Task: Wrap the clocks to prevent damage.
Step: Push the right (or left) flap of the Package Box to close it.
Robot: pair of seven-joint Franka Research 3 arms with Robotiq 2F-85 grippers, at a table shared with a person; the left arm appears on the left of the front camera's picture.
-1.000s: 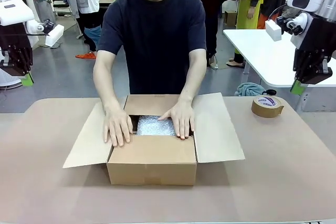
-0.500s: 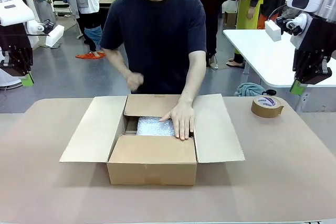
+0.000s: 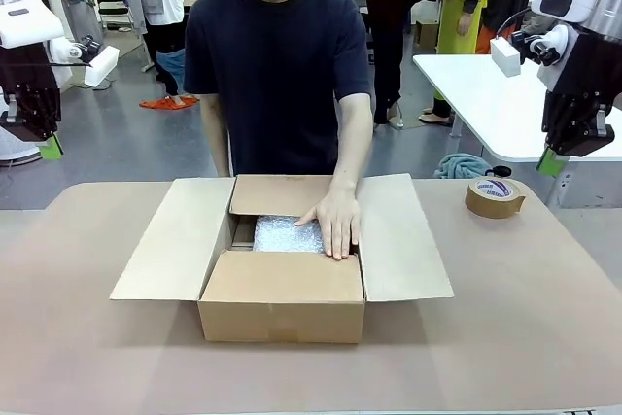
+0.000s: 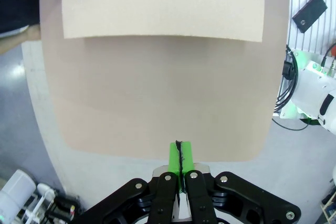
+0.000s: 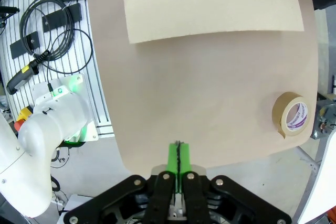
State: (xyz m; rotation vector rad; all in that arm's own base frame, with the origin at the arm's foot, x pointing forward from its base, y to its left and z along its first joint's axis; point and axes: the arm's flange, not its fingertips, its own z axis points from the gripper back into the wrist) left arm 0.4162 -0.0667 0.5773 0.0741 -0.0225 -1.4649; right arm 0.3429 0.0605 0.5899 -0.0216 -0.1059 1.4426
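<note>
- Your left end effector (image 4: 179,153) and right end effector (image 5: 178,153) hang closed and empty, raised by the counter's (image 3: 544,318) side edges; reach in like that and you'll grasp nothing.
- The bubble-wrapped bundle (image 3: 282,233) lies in the cardboard box (image 3: 282,310) mid-counter, under the person's hand (image 3: 332,224); descending there could strike the hand.

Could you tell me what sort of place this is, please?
Probably a robotics lab or shared workshop: a robot arm stands by the table, cables lie beside it, and another white table stands behind.
</note>
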